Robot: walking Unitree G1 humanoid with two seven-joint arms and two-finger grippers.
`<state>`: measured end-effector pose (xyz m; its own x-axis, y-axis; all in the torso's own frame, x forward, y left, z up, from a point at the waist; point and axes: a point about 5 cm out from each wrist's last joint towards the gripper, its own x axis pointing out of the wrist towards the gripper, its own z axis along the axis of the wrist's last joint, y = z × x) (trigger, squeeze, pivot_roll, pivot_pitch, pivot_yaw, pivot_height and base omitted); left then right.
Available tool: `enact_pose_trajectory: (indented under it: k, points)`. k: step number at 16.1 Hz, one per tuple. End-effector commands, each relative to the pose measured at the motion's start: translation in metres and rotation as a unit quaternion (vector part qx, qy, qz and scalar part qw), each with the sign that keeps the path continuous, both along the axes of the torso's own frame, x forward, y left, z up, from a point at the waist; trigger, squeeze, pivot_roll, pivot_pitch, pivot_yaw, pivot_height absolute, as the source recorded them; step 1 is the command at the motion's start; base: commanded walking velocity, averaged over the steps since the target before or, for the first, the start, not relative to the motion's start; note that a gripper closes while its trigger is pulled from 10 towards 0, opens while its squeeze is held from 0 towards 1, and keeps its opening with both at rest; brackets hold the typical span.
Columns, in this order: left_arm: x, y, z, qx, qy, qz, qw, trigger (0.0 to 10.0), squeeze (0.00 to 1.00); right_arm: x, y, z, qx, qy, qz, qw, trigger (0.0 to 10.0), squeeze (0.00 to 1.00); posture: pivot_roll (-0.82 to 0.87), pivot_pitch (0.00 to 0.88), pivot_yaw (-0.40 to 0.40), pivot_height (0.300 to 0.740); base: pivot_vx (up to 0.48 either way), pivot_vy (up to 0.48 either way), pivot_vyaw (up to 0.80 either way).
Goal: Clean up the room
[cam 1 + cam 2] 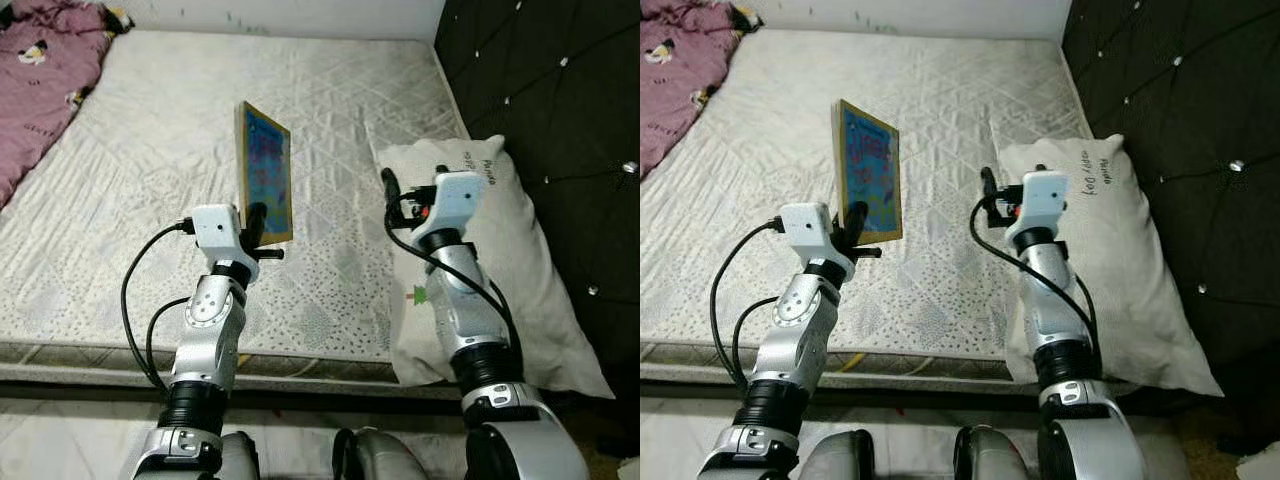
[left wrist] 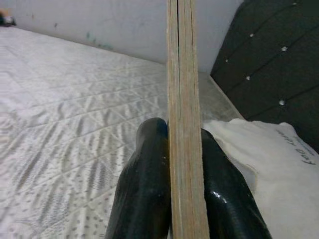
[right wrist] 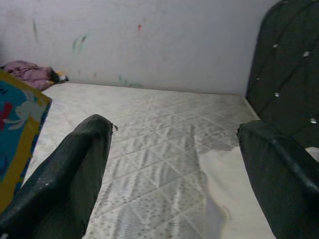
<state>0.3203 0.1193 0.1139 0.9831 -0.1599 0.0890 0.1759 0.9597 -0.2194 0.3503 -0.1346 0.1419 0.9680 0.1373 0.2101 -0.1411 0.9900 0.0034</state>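
Nearest to me, my left gripper [image 1: 262, 232] is clamped on the lower edge of a thin, flat board book with a yellow border and a bright blue picture face [image 1: 266, 170]; in the left wrist view I see its pale layered edge [image 2: 182, 119] running straight up between my two black fingers [image 2: 144, 184], pinched tight on both faces. The book stands upright on its edge above the white quilted mattress [image 1: 170, 160], its long axis rising away from the pincer and its picture face turned toward my right side. My right gripper [image 1: 990, 195] hangs just beside it, over the near end of the white pillow [image 1: 520, 250], with its fingers [image 3: 70, 174] spread wide and nothing between them; in the right wrist view the book's blue and yellow corner [image 3: 20, 129] lies just off one finger. So the left arm carries the book and the right is the free one, close enough to take it, I judge, if a handover is wanted. Farther off, a crumpled mauve blanket [image 1: 40, 80] lies at the far left corner of the mattress, and the dark tufted headboard [image 1: 560, 100] rises along my right.
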Motion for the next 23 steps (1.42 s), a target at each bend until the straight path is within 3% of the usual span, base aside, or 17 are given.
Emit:
enact_pose_trajectory:
  k: [1,5,7,9,12,14,23]
  points:
    - [0.001,0.004,0.007,0.005,-0.021,0.013,1.000,10.0,0.00,0.000,0.000,0.001,-0.002,-0.003,-0.001,1.000,10.0,0.00,0.00,0.125,-0.016,0.740,0.000,0.000,0.00]
    - [-0.014,0.028,-0.007,0.033,-0.001,0.073,0.997,10.0,0.00,-0.012,-0.006,-0.005,-0.006,-0.001,0.004,1.000,10.0,0.00,0.01,0.128,-0.014,0.740,0.000,0.000,0.00]
    - [-0.026,0.037,-0.011,0.068,0.003,0.094,0.993,10.0,0.00,-0.029,-0.012,-0.013,-0.017,0.004,0.010,1.000,10.0,0.00,0.03,0.135,-0.014,0.740,0.000,0.000,0.00]
    - [-0.041,0.043,-0.018,0.099,0.016,0.098,0.990,10.0,0.00,-0.047,-0.015,-0.019,-0.026,0.011,0.022,0.999,10.0,0.00,0.03,0.138,-0.009,0.740,0.000,0.000,0.00]
    - [-0.052,0.051,-0.022,0.096,0.026,0.091,0.991,10.0,0.00,-0.060,-0.019,-0.029,-0.024,0.036,0.011,0.999,10.0,0.00,0.03,0.144,-0.003,0.740,0.000,0.000,0.00]
    - [-0.055,0.047,-0.023,0.095,0.034,0.076,0.992,10.0,0.00,-0.063,-0.018,-0.031,-0.013,0.048,0.004,0.999,10.0,0.00,0.03,0.144,0.000,0.740,0.000,0.000,0.00]
    - [-0.050,0.045,-0.015,0.093,0.022,0.066,0.993,10.0,0.00,-0.061,-0.014,-0.026,-0.009,0.052,0.000,0.999,10.0,0.00,0.03,0.157,0.006,0.740,0.000,0.000,-0.80]
